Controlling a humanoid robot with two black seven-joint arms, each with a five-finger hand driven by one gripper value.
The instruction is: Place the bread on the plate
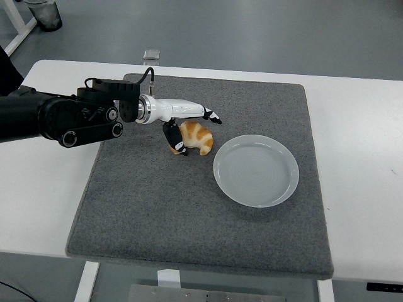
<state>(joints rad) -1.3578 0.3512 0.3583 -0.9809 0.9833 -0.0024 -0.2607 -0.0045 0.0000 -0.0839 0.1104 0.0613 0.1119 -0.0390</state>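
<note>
With the left robot hand (189, 129) spread over the golden-brown croissant-shaped bread (196, 138) on the grey felt mat (157, 207), just left of the round translucent white plate (255, 170), it should curl thumb and fingers gently around the bread before lifting.

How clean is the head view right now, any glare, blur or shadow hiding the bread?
Head view: sharp throughout, even soft lighting, no motion blur. The croissant shows clearly beside the left hand, which throws only a faint shadow on the grey mat. The white plate shows mild sheen, no blown-out glare.
</note>
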